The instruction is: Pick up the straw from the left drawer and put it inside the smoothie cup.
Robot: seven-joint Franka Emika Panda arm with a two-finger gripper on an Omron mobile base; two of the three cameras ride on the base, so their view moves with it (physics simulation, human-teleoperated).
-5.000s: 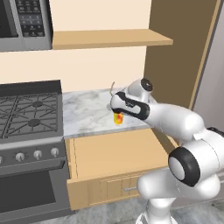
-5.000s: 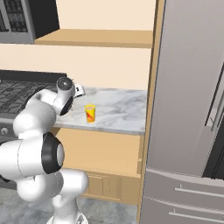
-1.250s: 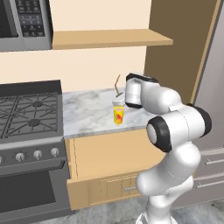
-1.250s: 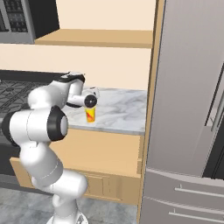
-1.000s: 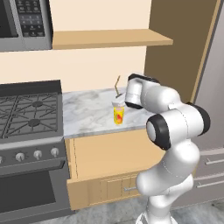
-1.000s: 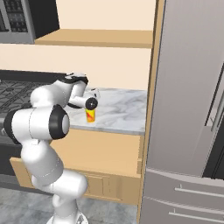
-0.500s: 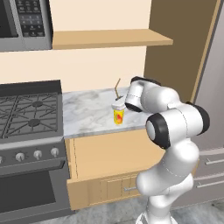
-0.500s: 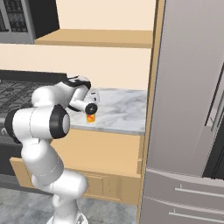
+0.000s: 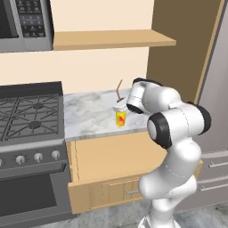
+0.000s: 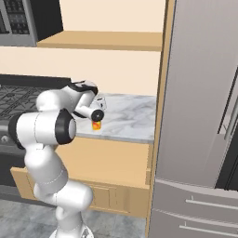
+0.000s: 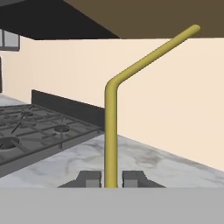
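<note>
At the far left stands a gas stove (image 9: 29, 113) with dark grates, a microwave (image 9: 26, 22) above it. Right of the stove runs the marble surface (image 9: 89, 118), under a light-wood shelf (image 9: 111, 40). The smoothie cup (image 9: 120, 115) stands near the surface's front edge, toward its right end, yellow with a red-orange mark. The straw (image 9: 118, 90) is held up above the cup, tilted slightly. The end effector (image 11: 111, 179) sits just beside the cup on its right; in the hand view its two dark fingertips (image 11: 89, 178) are clenched on the straw's straight shaft, with the bent end angling up to the right. Below the surface the left drawer (image 9: 111, 178) stands pulled out, its panelled front facing forward. A tall grey refrigerator (image 10: 200, 116) closes the scene on the right.
</note>
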